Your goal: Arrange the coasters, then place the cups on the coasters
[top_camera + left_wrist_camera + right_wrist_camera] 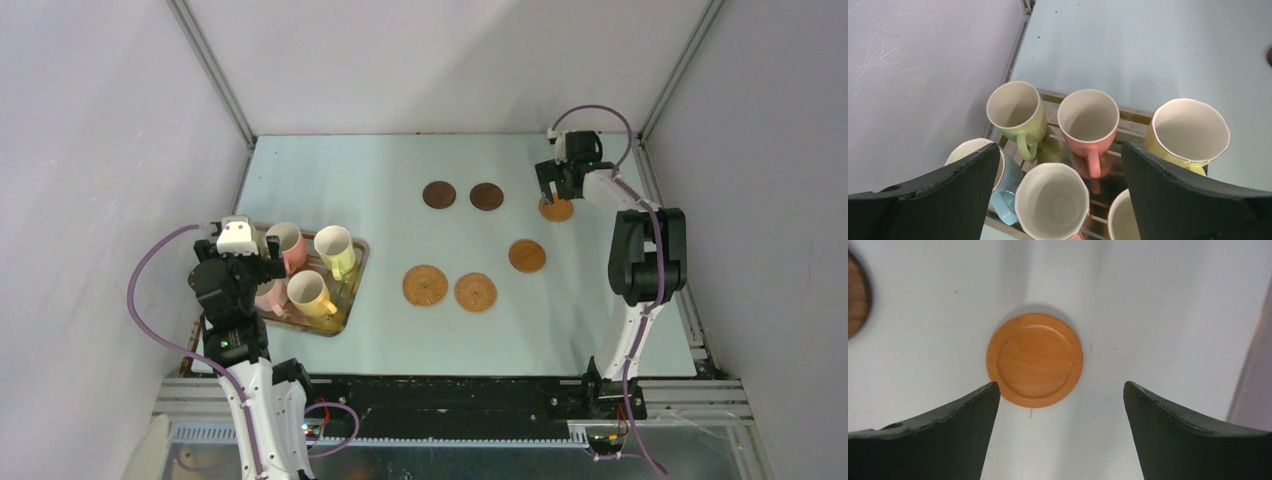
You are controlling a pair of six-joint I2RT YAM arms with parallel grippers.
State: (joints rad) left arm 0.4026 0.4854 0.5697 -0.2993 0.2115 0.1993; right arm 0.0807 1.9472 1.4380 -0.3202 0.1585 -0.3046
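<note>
Your right gripper [1060,385] hangs wide open and empty over an orange coaster [1034,360] on the table [1148,315], and your left gripper [1060,146] hangs wide open and empty over the cups [1088,120] in the tray [1131,119].

The left gripper [1060,150] hangs open on a folded arm. The right gripper [1060,387] gapes wide, its arm outstretched.
</note>
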